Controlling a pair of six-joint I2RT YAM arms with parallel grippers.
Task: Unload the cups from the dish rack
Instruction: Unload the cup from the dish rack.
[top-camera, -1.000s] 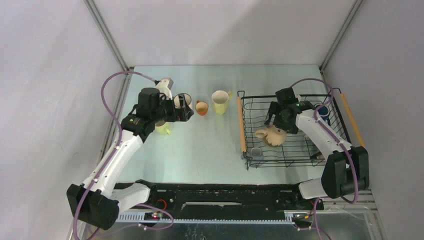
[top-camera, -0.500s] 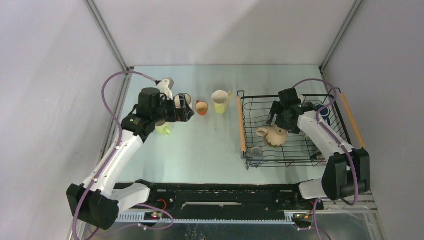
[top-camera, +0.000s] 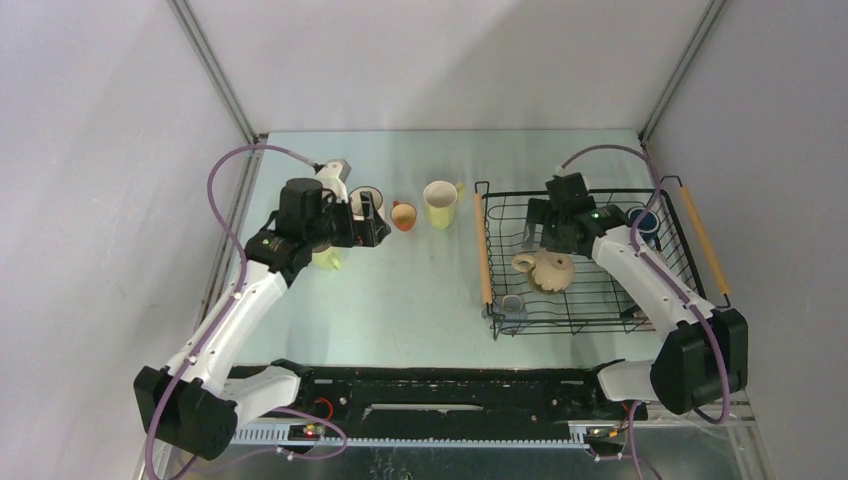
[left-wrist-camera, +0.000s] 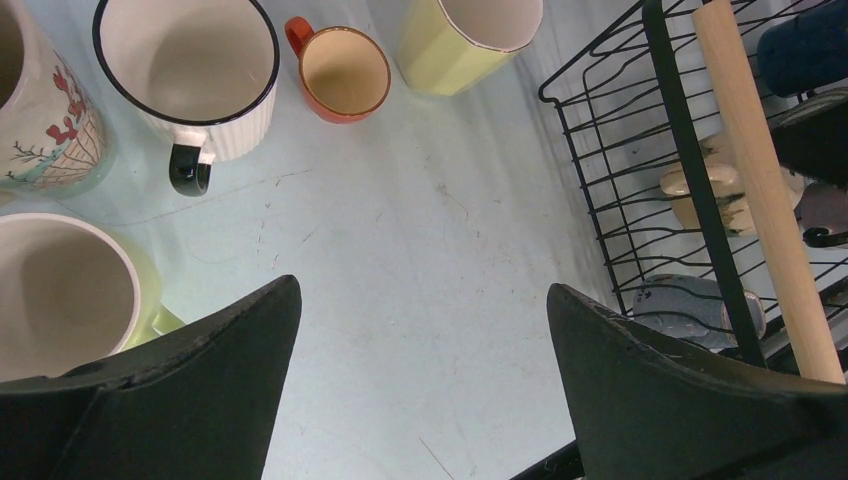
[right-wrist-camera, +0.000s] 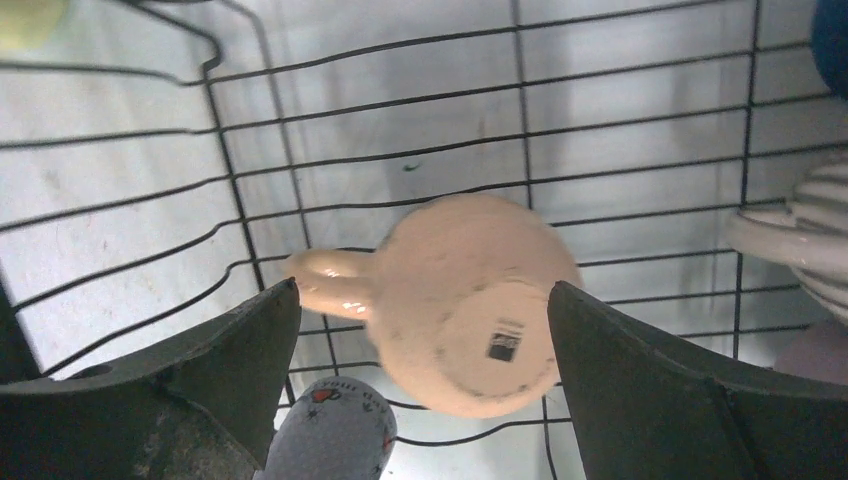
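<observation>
The black wire dish rack stands on the right. A tan cup stands upside down in it, with a grey cup at the near left corner and a dark blue cup at the far right. My right gripper is open and empty, hovering over the tan cup, which lies between its fingers below. My left gripper is open and empty above the table. A cream ribbed cup, an orange-red cup, a pale yellow cup and a yellow-green cup stand near it.
A white mug with a red pattern stands at the far left of the cup row. The rack's wooden rod handles run along its left and right sides. A white ribbed piece and a mauve shape lie in the rack's right part.
My right gripper has moved a little up over the rack. The tan cup has shifted slightly. The left arm has barely moved.
</observation>
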